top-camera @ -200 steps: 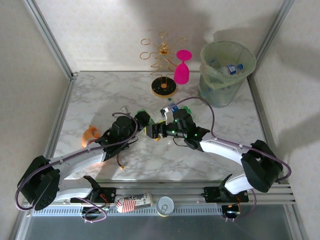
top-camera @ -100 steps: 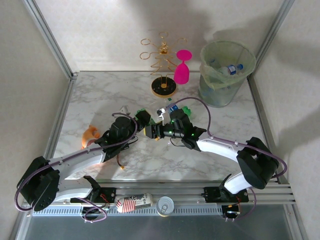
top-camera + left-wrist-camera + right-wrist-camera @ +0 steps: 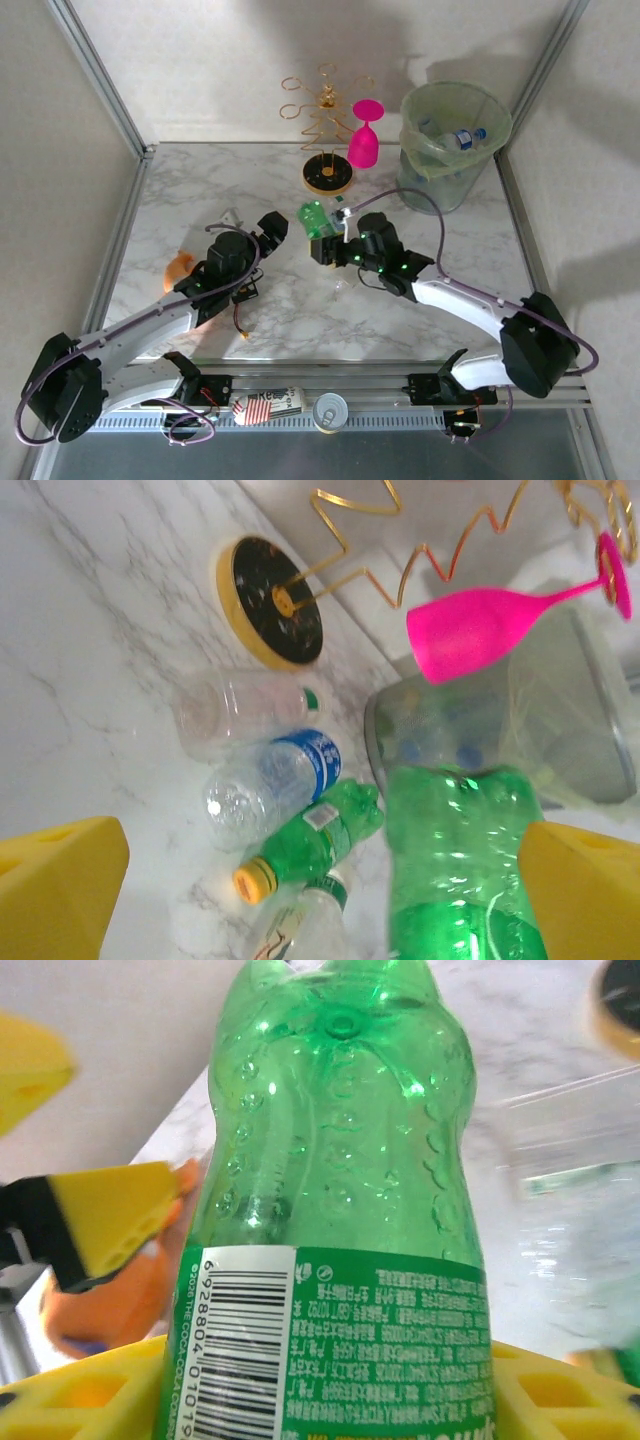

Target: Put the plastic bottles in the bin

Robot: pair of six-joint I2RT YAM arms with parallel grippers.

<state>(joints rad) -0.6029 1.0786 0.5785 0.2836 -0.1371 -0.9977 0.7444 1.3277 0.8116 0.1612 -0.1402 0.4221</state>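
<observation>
- Right now the green plastic bottle (image 3: pixel 315 218) sits between the two yellow pads (image 3: pixel 80 1390) of the right gripper (image 3: pixel 325 238), which press on its labelled middle from both sides.
- From the top camera, it is over the middle of the white marble table (image 3: pixel 200 190), just in front of the round black-and-gold base of the wire glass rack (image 3: pixel 328 175), and well short of the tall grey-green bin (image 3: pixel 440 190).
- From the left wrist camera, the same bottle stands in the gap between the left gripper's (image 3: pixel 258 228) yellow fingers (image 3: pixel 55 895), much closer to one finger. Whether it touches that finger I cannot tell.
- Its long axis runs across the right gripper's fingers. The lobed base points out to the side of them, toward the back of the table, and the barcode label lies back at the pads.
- The right gripper's jaws are clamped on the bottle.
- The left gripper's jaws are spread wide and hold nothing.
- A clear bottle (image 3: pixel 240 705), a blue-labelled bottle (image 3: pixel 275 785) and a green bottle with an orange cap (image 3: pixel 305 842) lie close together on the marble beyond the left fingers.
- More clear bottles (image 3: pixel 460 138) lie inside the bin's pale green liner.
</observation>
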